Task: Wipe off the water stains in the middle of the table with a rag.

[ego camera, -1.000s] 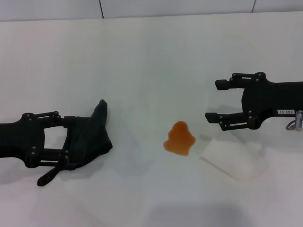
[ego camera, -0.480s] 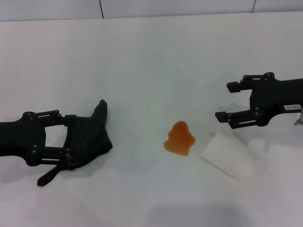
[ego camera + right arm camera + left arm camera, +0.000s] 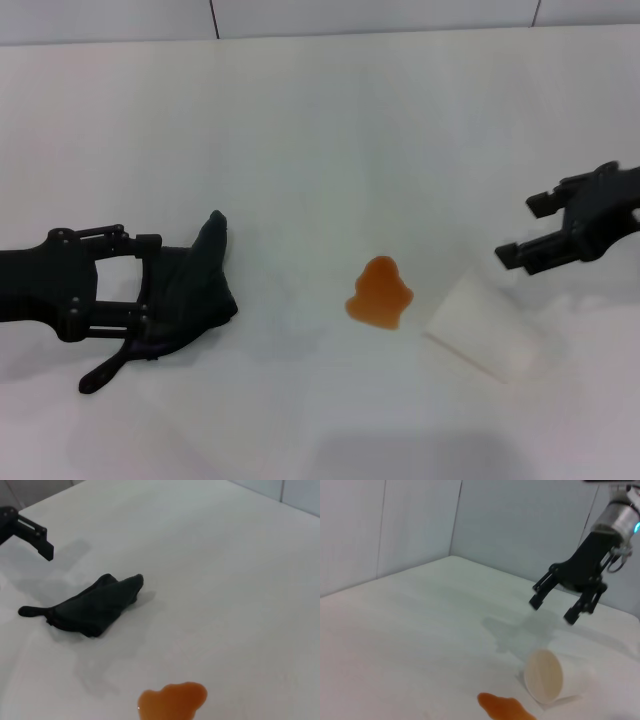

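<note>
An orange-amber puddle, the water stains (image 3: 380, 293), lies in the middle of the white table (image 3: 320, 120); it also shows in the left wrist view as water stains (image 3: 505, 707) and in the right wrist view as water stains (image 3: 172, 700). The black rag (image 3: 198, 282) lies crumpled on the table to the puddle's left, rag (image 3: 92, 605). My left gripper (image 3: 152, 280) is open, its fingers hovering well above the rag's left end without closing on it. My right gripper (image 3: 528, 230) hangs open and empty above the table at the far right, right gripper (image 3: 561, 602).
A white paper cup (image 3: 480, 325) lies on its side just right of the puddle, its mouth toward the puddle, cup (image 3: 547, 675). Grey wall panels stand behind the table's far edge.
The right gripper has pulled back to the right, away from the cup and puddle. The left gripper shifted only slightly at the rag; rag, cup and puddle stayed put.
</note>
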Tool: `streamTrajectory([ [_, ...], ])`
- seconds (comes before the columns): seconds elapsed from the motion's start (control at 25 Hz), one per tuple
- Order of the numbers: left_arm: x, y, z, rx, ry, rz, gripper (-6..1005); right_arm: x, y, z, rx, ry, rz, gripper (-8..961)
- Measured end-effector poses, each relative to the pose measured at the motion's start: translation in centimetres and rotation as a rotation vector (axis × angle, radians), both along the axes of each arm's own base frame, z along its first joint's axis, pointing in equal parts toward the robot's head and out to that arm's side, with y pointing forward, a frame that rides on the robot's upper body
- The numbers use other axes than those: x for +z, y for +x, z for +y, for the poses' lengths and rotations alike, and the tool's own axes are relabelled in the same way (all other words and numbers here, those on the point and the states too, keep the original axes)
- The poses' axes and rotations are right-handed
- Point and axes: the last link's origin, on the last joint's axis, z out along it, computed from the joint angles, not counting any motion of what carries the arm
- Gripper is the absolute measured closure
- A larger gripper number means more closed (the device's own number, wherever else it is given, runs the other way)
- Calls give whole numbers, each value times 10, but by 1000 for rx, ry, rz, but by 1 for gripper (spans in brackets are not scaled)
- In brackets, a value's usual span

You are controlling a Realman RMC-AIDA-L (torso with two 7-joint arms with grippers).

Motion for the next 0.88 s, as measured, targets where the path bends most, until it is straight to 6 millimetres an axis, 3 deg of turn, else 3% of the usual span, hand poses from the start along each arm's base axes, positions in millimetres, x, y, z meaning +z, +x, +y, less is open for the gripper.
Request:
streamTrajectory([
  [0.32, 1, -2, 2, 4, 16, 12, 126, 14, -7, -8, -27, -7, 3, 127],
  [0.88, 2, -3, 6, 14, 32, 21, 126, -18, 8, -19, -113, -102, -69, 127],
])
